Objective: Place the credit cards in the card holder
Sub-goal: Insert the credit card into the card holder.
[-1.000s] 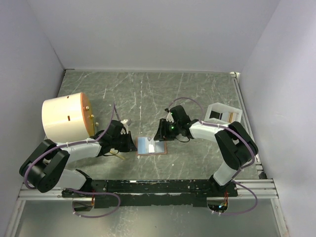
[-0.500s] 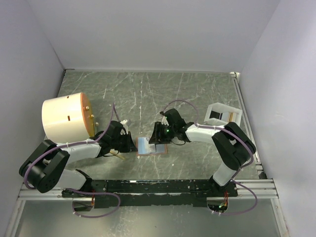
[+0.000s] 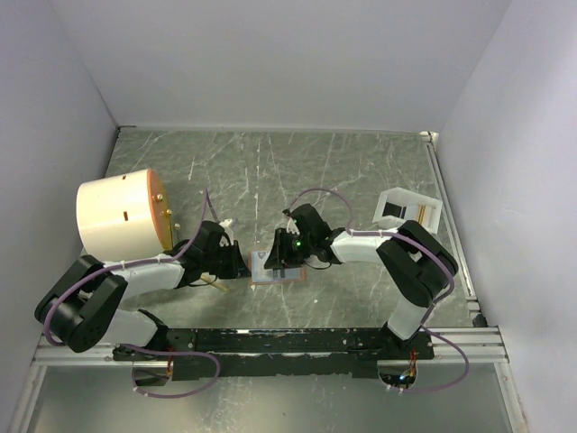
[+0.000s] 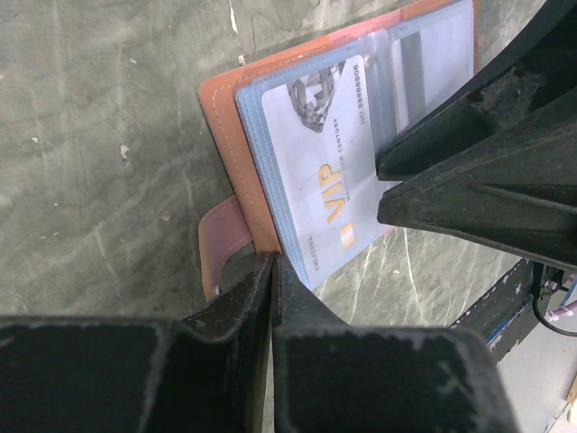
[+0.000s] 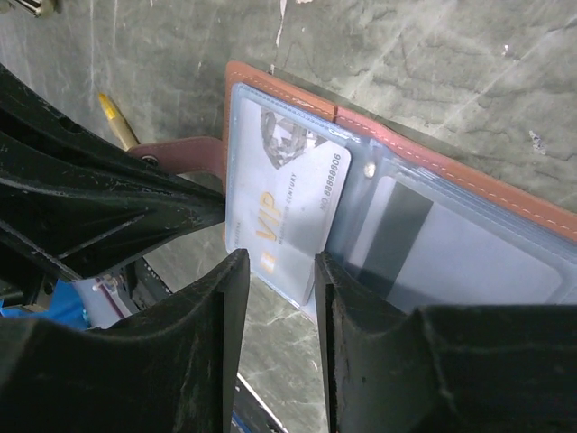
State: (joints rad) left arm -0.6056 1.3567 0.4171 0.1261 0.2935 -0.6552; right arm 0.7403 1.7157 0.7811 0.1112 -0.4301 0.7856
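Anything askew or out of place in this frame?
The VIP card, in its clear sleeve, lies within the card holder's leather edge near the snap tab, so it looks squarely seated. Nothing stands out.

Robotics lab test cell: plain white walls (image 3: pixel 270 63) around a green marbled table (image 3: pixel 361 162), aluminium mounting rail (image 3: pixel 464 337).

One card holder (image 4: pixel 224 135), lying open. Two credit cards (image 5: pixel 287 194) in its sleeves, though the second, a dark-striped card (image 5: pixel 424 253), is hazy behind plastic. One cream cylinder (image 3: pixel 122 214) and one white tray (image 3: pixel 406 209).
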